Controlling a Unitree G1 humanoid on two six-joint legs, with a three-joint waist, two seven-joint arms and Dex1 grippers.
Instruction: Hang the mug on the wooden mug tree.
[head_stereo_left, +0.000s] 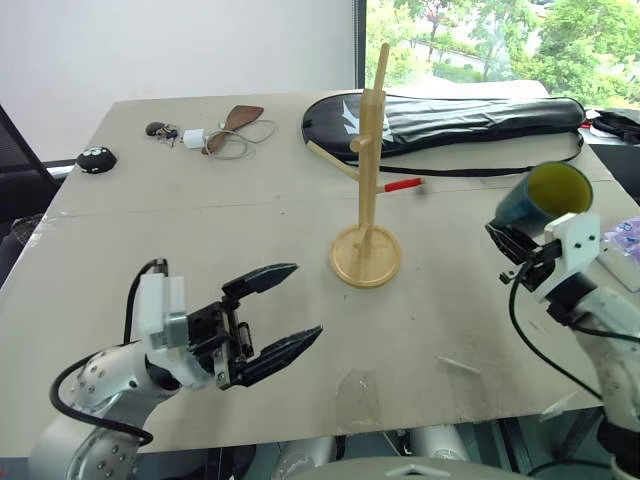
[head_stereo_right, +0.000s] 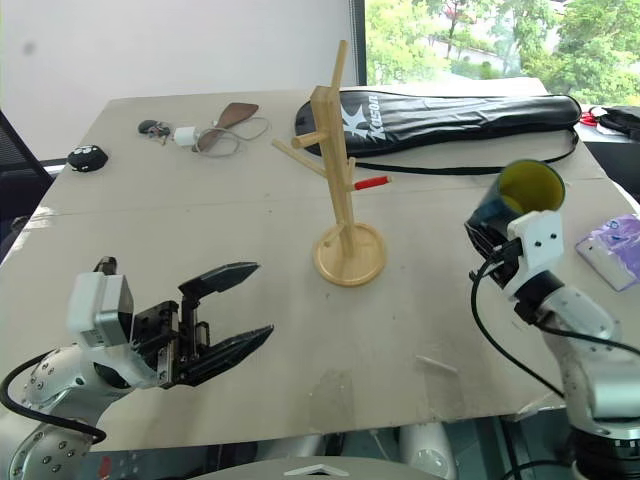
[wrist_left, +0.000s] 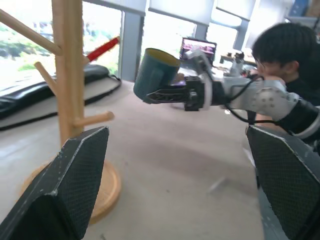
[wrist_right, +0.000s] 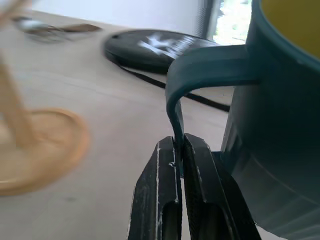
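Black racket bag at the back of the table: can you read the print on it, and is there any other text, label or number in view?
"Kason" is my best reading of the white print, partly blurred, beside a white emblem on the black racket bag.
Purple packet at the table's right edge: print too small to read.
Mug, wooden mug tree, both grippers: no readable text.

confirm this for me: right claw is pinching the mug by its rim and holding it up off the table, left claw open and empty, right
Not quite. The right claw pinches the mug by its handle, not its rim, as the right wrist view shows. The rest holds: mug lifted off the table, left claw open and empty.
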